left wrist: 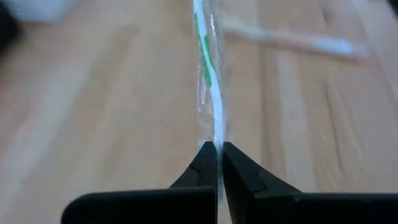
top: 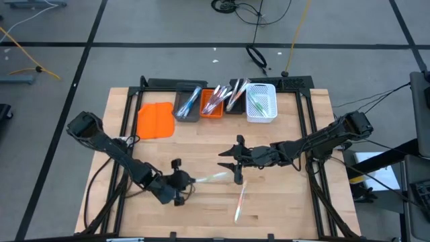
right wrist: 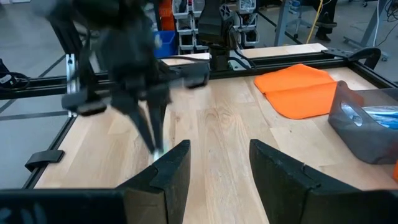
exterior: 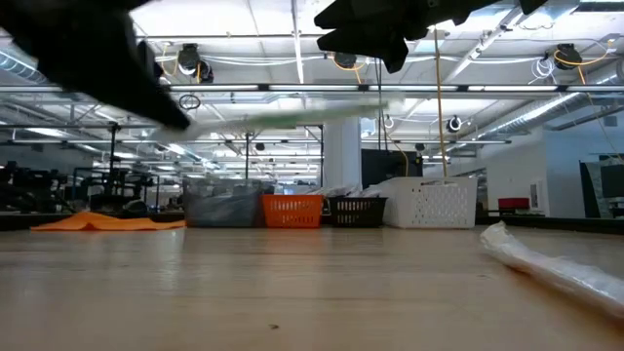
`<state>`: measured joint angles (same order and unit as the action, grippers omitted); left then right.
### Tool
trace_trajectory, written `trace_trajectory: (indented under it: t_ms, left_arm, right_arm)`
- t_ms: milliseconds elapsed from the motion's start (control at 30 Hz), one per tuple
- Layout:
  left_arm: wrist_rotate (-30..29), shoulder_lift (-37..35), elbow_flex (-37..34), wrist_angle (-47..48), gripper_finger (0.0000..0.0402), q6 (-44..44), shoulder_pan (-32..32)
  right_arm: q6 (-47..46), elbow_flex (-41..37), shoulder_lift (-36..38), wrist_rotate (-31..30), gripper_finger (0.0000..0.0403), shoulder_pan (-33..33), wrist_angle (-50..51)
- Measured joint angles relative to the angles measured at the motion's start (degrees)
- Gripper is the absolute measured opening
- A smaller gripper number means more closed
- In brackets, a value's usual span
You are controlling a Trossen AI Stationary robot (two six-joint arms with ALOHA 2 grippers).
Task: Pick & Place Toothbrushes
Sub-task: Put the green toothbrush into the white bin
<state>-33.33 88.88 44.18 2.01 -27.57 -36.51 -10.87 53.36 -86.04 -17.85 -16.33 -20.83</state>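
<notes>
Your left gripper (left wrist: 217,148) has its fingers pressed together on the end of a green-and-white toothbrush in a clear wrapper (left wrist: 208,68), holding it up off the wooden table (top: 201,215); in the low view the brush hangs level in the air above the board. Your right gripper (top: 235,161) has its fingers partly open and holds nothing; it hovers just beside the far tip of that held toothbrush, facing the left gripper. A second wrapped toothbrush (top: 240,203) lies flat on the table, near the held one and on the side away from the bins. Beyond the right gripper, along the table's far edge, stand the grey bin (top: 187,107), orange bin (top: 211,106), black bin (top: 234,101) and white mesh bin (top: 261,104), all with toothbrushes inside. An orange cloth (top: 155,120) lies beside the grey bin.
</notes>
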Motion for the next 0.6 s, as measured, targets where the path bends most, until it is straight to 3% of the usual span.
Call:
trace_trajectory:
  t_ms: [300, 600]
  left_arm:
    - [-9.83, -6.67, 0.02, -0.13, 0.0000, 0.34, -0.54]
    - [-15.39, -7.25, 0.02, -0.16, 0.0000, 1.75, -0.74]
  right_arm:
    - [0.00, 0.00, 0.00, 0.00, 0.0155, 0.01, -0.34]
    - [0.00, 0.00, 0.00, -0.02, 0.0155, 0.00, -0.77]
